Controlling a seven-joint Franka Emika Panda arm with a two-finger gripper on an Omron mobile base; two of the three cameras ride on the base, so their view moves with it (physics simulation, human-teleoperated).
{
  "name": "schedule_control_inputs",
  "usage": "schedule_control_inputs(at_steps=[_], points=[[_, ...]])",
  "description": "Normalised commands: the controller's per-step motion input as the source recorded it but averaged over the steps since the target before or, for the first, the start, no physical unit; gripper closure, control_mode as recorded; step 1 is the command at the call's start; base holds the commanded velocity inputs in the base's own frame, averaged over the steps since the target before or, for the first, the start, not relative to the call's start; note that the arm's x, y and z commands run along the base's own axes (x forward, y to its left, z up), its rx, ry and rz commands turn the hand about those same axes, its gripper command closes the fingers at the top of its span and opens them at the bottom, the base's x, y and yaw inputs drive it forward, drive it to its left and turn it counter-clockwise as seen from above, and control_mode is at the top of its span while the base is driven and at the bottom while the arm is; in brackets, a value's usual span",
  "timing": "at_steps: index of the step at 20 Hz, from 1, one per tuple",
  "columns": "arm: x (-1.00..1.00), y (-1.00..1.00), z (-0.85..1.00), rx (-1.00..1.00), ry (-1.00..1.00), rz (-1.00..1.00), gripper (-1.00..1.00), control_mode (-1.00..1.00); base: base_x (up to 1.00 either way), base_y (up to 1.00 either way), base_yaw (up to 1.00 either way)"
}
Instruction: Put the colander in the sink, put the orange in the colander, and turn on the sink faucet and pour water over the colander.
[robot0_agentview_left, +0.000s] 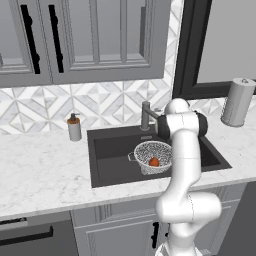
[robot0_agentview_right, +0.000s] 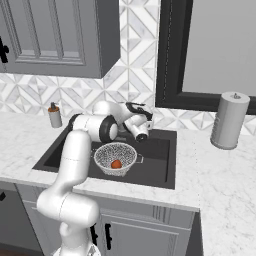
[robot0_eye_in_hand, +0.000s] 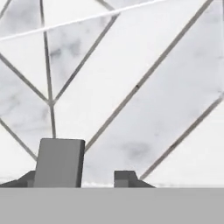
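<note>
Left base view showed the sink (robot0_agentview_left: 107, 165) as the reference: a dark basin set in white marble countertop (robot0_agentview_left: 40, 170). The colander (robot0_agentview_left: 152, 156) sat upright inside the sink, toward its middle, and the orange (robot0_agentview_left: 154, 162) lay inside the colander. The sink faucet (robot0_agentview_left: 145, 116) stood at the sink's back rim, its upper part just left of the arm's white wrist. A soap dispenser (robot0_agentview_left: 74, 127) stood on the counter just beyond the sink's back left corner; a paper towel roll (robot0_agentview_left: 237, 102) stood well right of the sink.

Right base view placed the gripper (robot0_agentview_right: 142, 131) above the sink's back edge, behind the colander (robot0_agentview_right: 115, 158) and clear of the orange (robot0_agentview_right: 116, 164).

Hand view faced the patterned backsplash tiles (robot0_eye_in_hand: 131, 87); a grey block rose at lower left beside one dark fingertip (robot0_eye_in_hand: 125, 178). The jaws were apart, not clamped on anything.
</note>
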Motion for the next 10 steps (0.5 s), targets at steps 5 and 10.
schedule_control_inputs(at_steps=[5,10], points=[[0.54,-1.0,0.1,0.27,0.14,0.0,1.0,-1.0,0.0,0.0,0.0],[0.3,-1.0,0.29,0.29,0.09,0.0,1.0,-1.0,0.0,0.0,0.0]])
